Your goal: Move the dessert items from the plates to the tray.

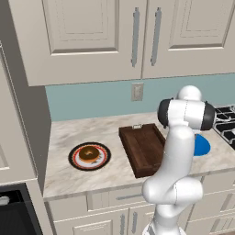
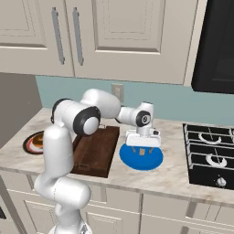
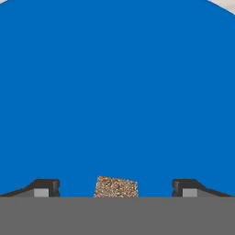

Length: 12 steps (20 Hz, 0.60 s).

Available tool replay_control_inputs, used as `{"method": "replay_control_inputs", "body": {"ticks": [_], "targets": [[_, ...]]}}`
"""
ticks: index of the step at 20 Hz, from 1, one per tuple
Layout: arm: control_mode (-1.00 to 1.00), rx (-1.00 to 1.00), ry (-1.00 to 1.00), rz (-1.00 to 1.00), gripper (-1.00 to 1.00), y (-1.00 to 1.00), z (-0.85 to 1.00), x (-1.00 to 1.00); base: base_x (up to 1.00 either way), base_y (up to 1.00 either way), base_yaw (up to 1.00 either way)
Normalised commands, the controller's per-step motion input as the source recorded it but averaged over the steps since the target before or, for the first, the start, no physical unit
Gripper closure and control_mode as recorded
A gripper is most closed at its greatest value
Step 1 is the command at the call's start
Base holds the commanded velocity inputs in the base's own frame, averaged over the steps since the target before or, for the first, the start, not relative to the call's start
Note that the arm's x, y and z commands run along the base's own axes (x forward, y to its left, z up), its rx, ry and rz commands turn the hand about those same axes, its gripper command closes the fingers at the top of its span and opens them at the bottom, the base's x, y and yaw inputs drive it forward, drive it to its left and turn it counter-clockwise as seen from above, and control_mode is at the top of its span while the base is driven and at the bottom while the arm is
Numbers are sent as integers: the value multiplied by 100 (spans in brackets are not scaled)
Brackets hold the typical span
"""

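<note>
My gripper (image 2: pixel 142 151) hangs low over the plain blue plate (image 2: pixel 153 161), fingers pointing down. In the hand view the gripper (image 3: pixel 115 188) is open, its fingertips (image 3: pixel 46 188) wide apart on either side of the small pale tan morsel (image 3: pixel 116 187), which lies on the blue plate (image 3: pixel 114 92) untouched. The brown-glazed doughnut (image 1: pixel 89 153) rests on the black-rimmed, red-ringed plate (image 1: pixel 73 158) at the counter's left. Between the two plates lies the dark brown wooden tray (image 1: pixel 143 149), bare inside. My own arm covers most of the blue plate (image 1: pixel 202 146) in the left base view.
A black gas stove (image 2: pixel 210 153) stands just right of the blue plate. Cream wall cabinets (image 2: pixel 128 36) hang above the counter, with an outlet (image 1: pixel 137 92) on the blue backsplash. A tall cabinet side (image 1: pixel 27 114) bounds the counter at the left.
</note>
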Motion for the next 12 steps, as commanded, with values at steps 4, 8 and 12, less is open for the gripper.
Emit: {"method": "replay_control_inputs", "body": {"ticks": [4, 8, 12], "targets": [[-100, 0, 8, 0, -100, -1, -8, -3, 0, 0, 0], [-100, 0, 9, 0, 100, 0, -12, -1, 0, 0, 0], [-100, 0, 9, 0, 100, 0, -11, 0, 0, 0, 0]]}}
